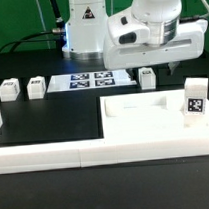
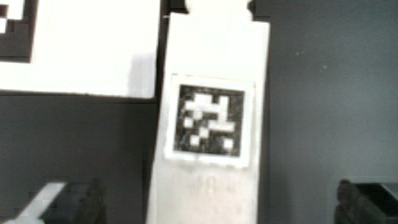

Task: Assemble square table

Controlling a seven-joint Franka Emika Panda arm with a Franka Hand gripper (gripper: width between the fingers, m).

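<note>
Wrist view: gripper [image 2: 210, 205] jaws stand wide apart with nothing clamped. One finger [image 2: 54, 205] sits on each side of a white leg [image 2: 214, 110], clear of it. The leg lies flat on the dark table [image 2: 320, 100], tag side up.

Exterior view: the square top [image 1: 143, 118] lies at the exterior view's right, rim up, one leg apparently fitted. The gripper hovers behind it, over what is probably the same leg. A standing leg [image 1: 195, 97] is at the top's right end, apparently fitted in its corner. A third leg [image 1: 8, 90] and a fourth leg [image 1: 36, 88] sit well apart at the exterior view's left.

Handling, judged: stiff, light plastic, smooth and likely a bit slippery. Pinch across the narrow sides, near mid-length.

Labels: black-white tags on the legs and the marker board [image 1: 91, 80]. Faint marks under the leg's tag are unreadable. No brand seen.
</note>
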